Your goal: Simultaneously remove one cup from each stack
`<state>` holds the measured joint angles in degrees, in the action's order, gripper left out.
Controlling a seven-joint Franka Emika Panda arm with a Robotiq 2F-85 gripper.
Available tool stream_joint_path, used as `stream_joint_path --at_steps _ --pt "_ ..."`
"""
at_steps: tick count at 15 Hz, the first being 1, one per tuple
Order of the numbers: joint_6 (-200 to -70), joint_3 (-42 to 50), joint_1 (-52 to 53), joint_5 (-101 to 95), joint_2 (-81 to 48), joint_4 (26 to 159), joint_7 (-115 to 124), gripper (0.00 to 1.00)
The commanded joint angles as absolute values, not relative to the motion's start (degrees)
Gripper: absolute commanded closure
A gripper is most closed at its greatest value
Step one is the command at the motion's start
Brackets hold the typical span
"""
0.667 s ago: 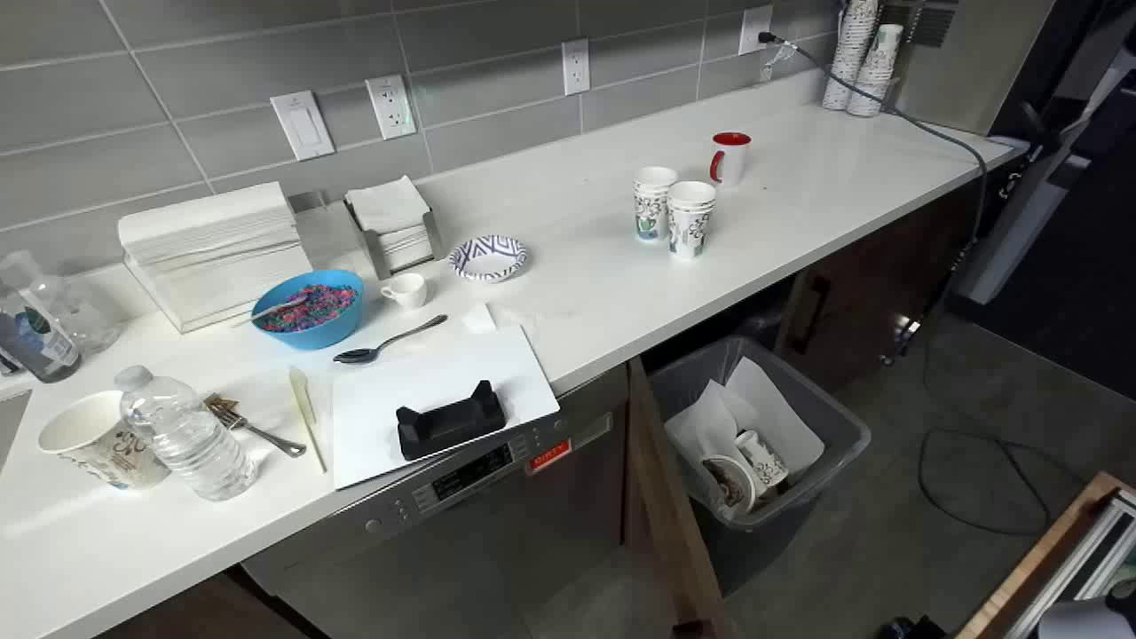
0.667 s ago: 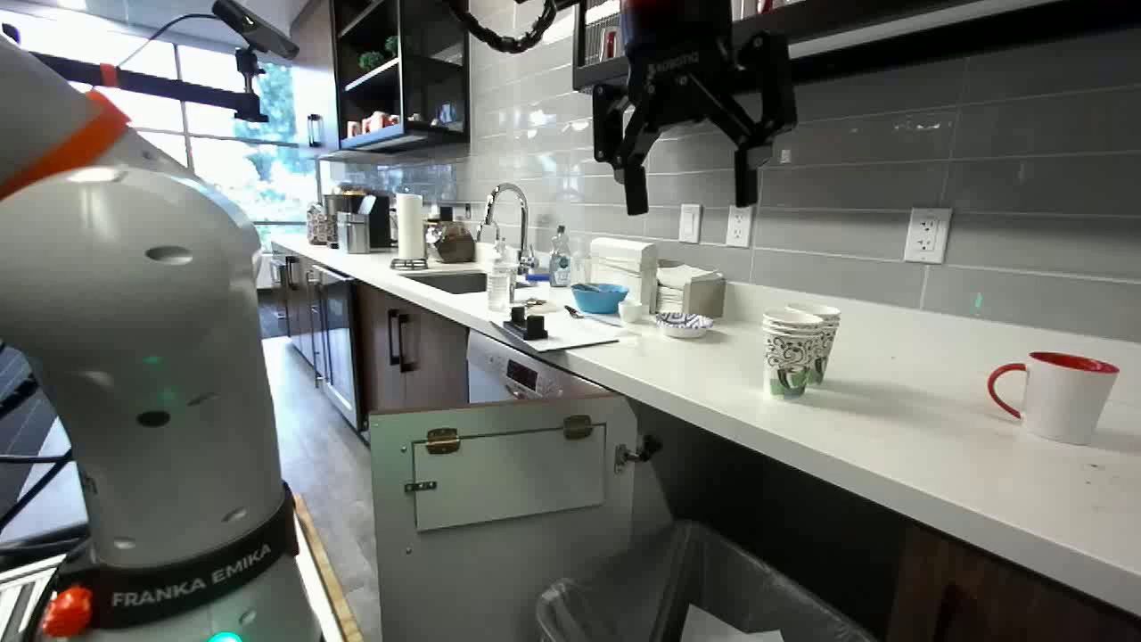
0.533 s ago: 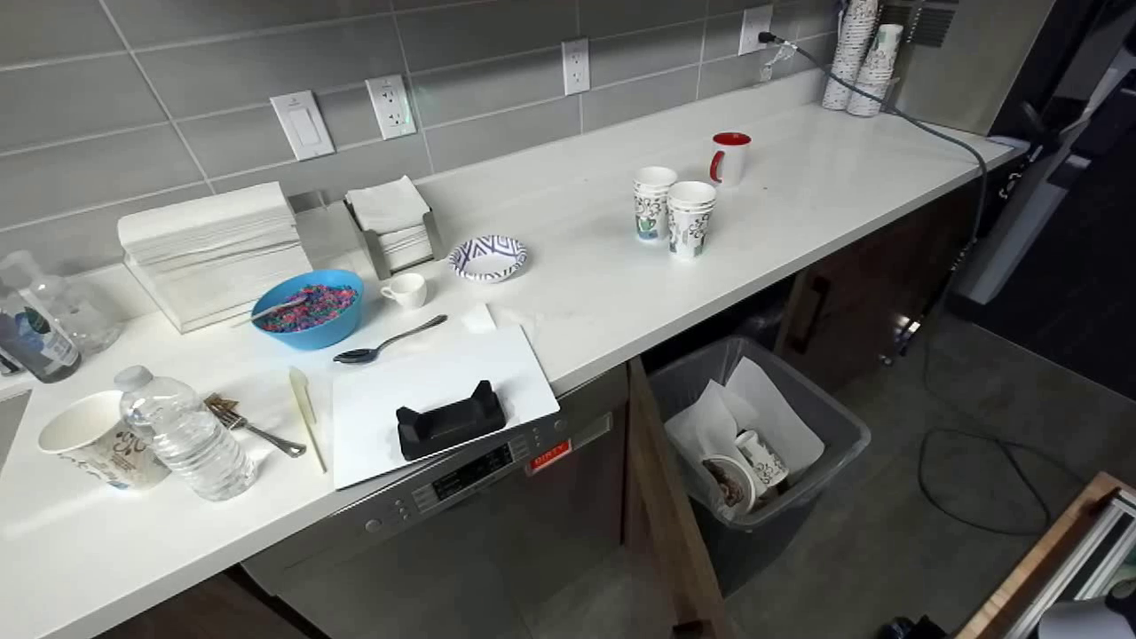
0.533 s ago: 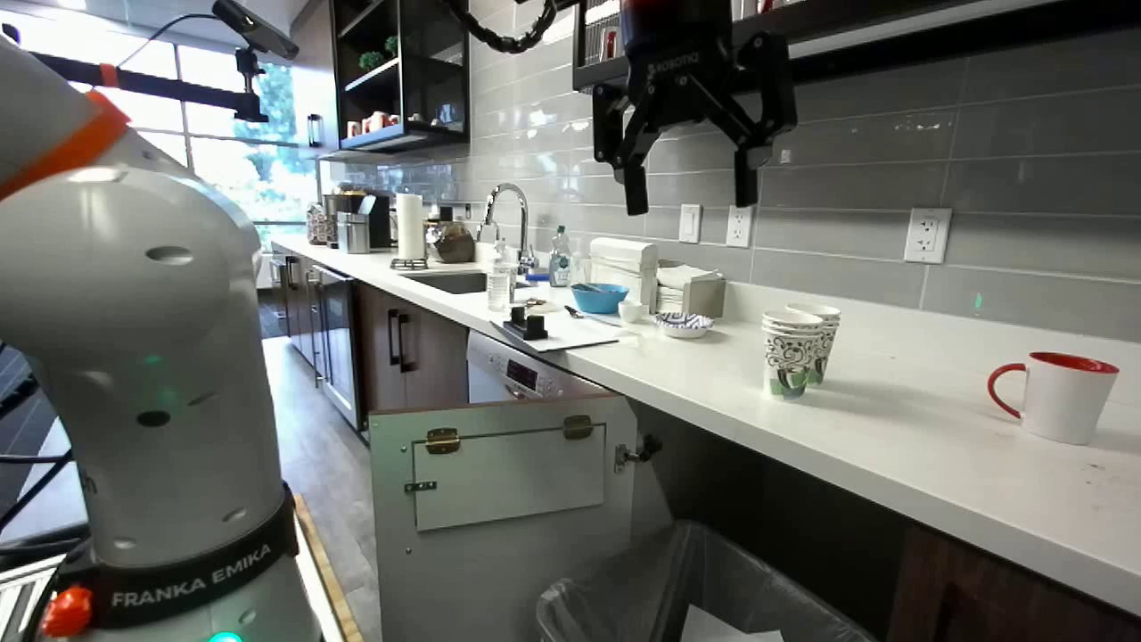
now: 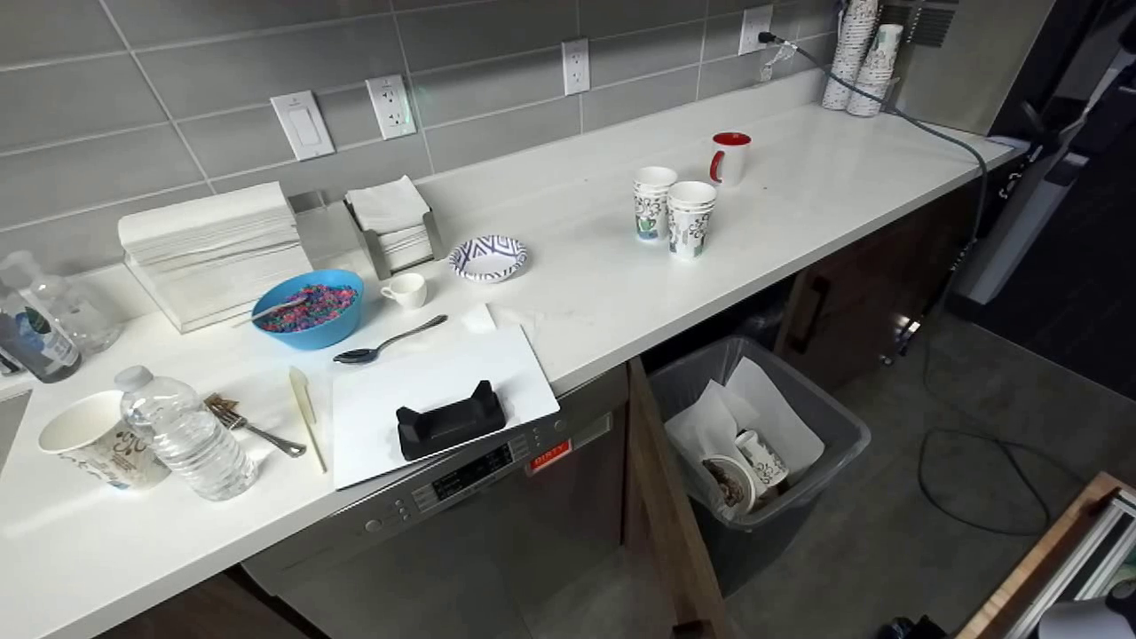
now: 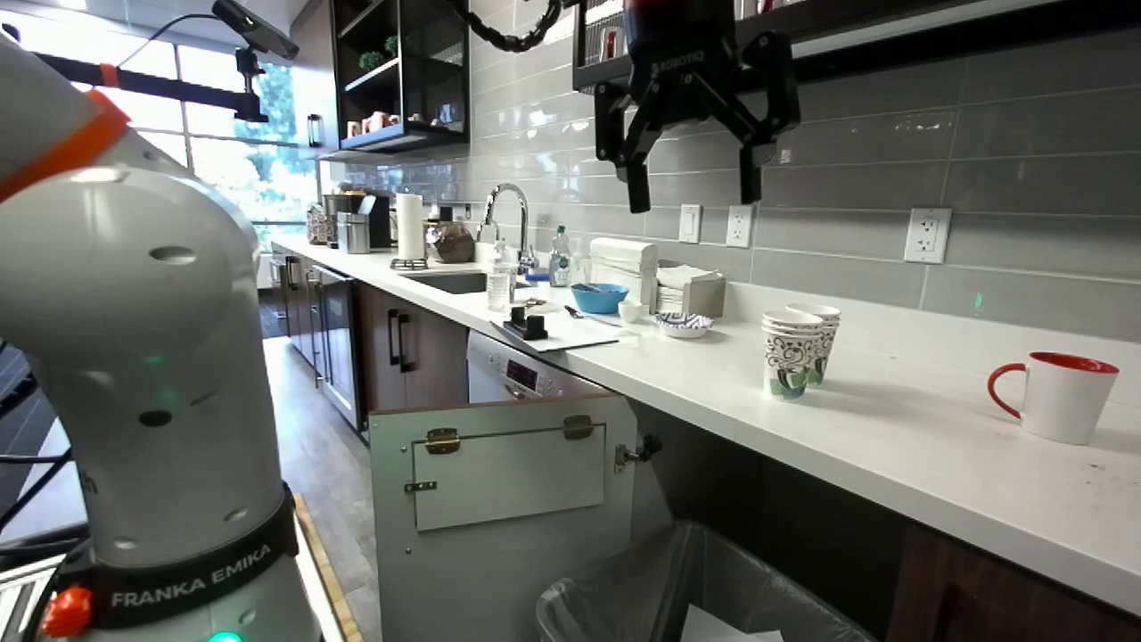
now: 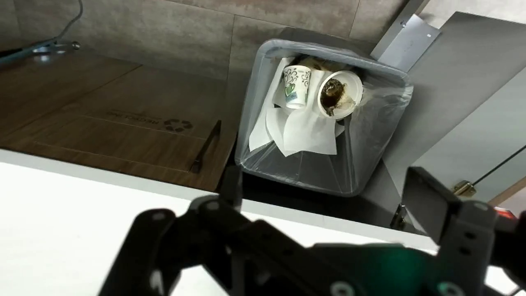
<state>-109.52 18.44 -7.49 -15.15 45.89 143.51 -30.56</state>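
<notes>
Claw (image 6: 694, 198) is spread wide, nothing gripped; fingers (image 6: 638, 187) are pointed down, well above counter (image 6: 927, 383) height. Front stack (image 6: 789, 366) and back stack (image 6: 826, 343), both made up of nested white cups (image 5: 690, 232) with dark and green print, are stood upright on the counter. In an exterior view both stacks are placed lower than the claw and off to the picture's right, well apart from it. They are set just beside each other; whether they touch cannot be told. A white mug (image 6: 1065, 401) with red inside and handle is placed apart from them, farther along the counter, in both exterior views. In the wrist view, the counter edge is seen below the claw, lined bin (image 7: 316, 170) past it, with printed cup (image 7: 296, 88) and paper (image 7: 310, 131) lying in the bin.
</notes>
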Motion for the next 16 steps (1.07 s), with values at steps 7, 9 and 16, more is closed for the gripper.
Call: stream_joint_path --at_steps 7,9,16 --pt "-112.9 25.8 9.6 -10.0 15.3 119.3 -55.4 0.0" --pt "-112.5 27.1 12.0 -7.3 8.1 113.4 -62.0 0.0" --pt "-110.3 13.2 -0.1 -1.3 -10.7 94.2 -84.9 0.0"
